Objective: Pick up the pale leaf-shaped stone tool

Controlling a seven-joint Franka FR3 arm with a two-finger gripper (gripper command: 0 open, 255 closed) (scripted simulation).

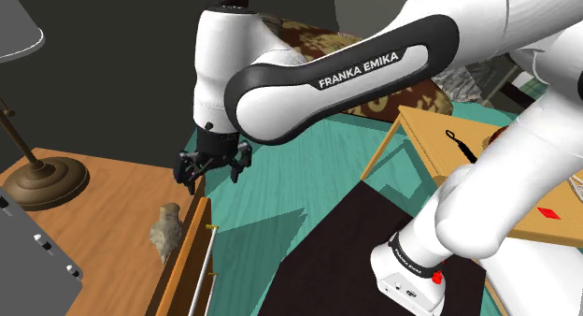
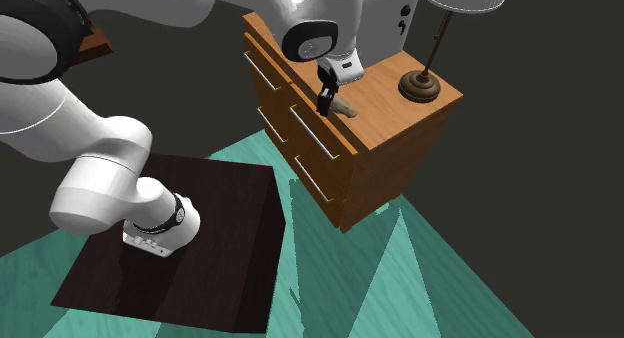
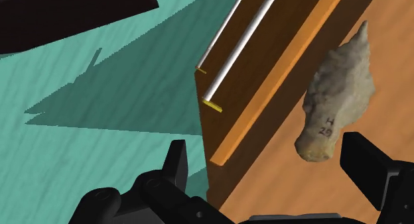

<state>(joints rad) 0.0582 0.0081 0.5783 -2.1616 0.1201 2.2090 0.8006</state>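
A pale, leaf-shaped stone tool [image 1: 166, 228] lies flat on the wooden dresser top [image 1: 103, 221], close to its front edge. In the wrist view the stone tool [image 3: 337, 97] shows a small dark marking near its blunt end and sits just ahead of one finger [image 3: 371, 169]. My black gripper [image 1: 215, 169] hangs open above the dresser's front edge, a little up and to the right of the stone in the shoulder view. From the second exterior view the gripper [image 2: 327, 98] hovers right beside the stone tool [image 2: 346, 108]. Nothing is between the fingers.
A lamp with a round brown base [image 1: 42, 179] stands on the dresser behind the stone. Drawer fronts with pale bar handles [image 3: 239, 47] drop below the edge. A teal floor [image 1: 308, 183], a dark raised block under my stand and a side table [image 1: 448, 146] lie around.
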